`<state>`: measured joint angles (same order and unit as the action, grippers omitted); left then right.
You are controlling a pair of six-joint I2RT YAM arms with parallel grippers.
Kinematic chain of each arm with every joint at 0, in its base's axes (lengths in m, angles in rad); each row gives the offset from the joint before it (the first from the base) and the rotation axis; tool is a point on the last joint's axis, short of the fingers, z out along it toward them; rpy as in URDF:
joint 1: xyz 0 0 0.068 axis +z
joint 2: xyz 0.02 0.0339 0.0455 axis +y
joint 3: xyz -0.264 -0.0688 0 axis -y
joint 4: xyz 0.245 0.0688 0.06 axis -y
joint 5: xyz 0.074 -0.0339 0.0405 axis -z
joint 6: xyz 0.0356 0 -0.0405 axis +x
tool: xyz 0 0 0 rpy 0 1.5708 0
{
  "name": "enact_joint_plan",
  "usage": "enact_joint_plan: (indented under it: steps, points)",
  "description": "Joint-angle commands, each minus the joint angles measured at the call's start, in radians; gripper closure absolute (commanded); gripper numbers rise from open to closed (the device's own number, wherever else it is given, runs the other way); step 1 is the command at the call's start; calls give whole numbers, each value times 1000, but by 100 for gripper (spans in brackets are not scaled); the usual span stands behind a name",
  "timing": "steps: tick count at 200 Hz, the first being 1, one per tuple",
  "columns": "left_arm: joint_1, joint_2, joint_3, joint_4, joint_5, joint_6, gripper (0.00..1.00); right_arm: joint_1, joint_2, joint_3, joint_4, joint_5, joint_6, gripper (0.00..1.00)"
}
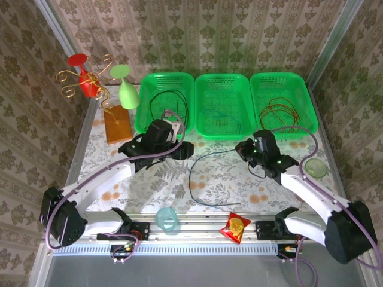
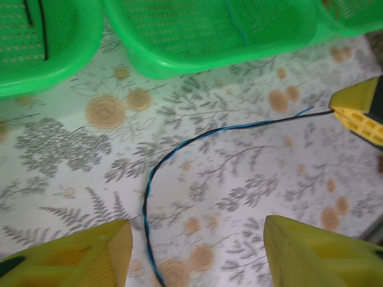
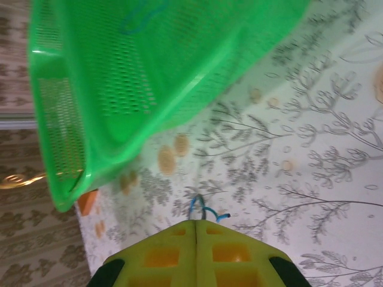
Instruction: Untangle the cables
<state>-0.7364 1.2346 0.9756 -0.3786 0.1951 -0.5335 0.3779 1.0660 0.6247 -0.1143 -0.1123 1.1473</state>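
A black cable and a blue cable lie twisted together on the table, curving from near the front edge up toward my right gripper. That gripper is shut on the black cable, and a short blue tip sticks out past the closed fingers. My left gripper hangs open above the table, and the twisted cables run just inside its left finger without touching. A black cable sits in the left basket, a thin blue one in the middle basket, and a red-orange one in the right basket.
Three green baskets line the back of the table. A stand with a red glass and a green glass is at the back left. A teal cup, a red snack packet and a green dish lie nearer the front.
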Motion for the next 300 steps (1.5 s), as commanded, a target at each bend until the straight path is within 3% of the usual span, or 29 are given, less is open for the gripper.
enact_joint_plan:
  steps: [1, 39, 108, 125, 150, 167, 198, 269, 300]
  points:
    - [20, 2, 32, 105, 107, -104, 41, 3, -52, -22, 55, -9, -70, 100]
    - [66, 32, 80, 195, 219, -200, 41, 1, -71, 29, 183, -99, -183, 100]
    - [98, 48, 215, 166, 285, -196, 45, 1, 21, 249, 234, -244, -251, 100]
    - [90, 43, 243, 153, 291, -131, 46, 1, 46, 303, 211, -258, -248, 100]
    - [36, 28, 287, 61, 166, 88, 49, 1, 82, 374, 171, -303, -240, 100]
    - [22, 28, 298, 57, 166, 169, 50, 1, 96, 402, 146, -325, -229, 100]
    - [24, 39, 290, 122, 221, 191, 53, 2, 93, 417, 120, -347, -226, 100]
    - [7, 115, 301, 232, 352, 220, 70, 3, 88, 426, 75, -372, -201, 100]
    - [-5, 141, 277, 305, 386, 278, 67, 4, 89, 425, 80, -379, -182, 100]
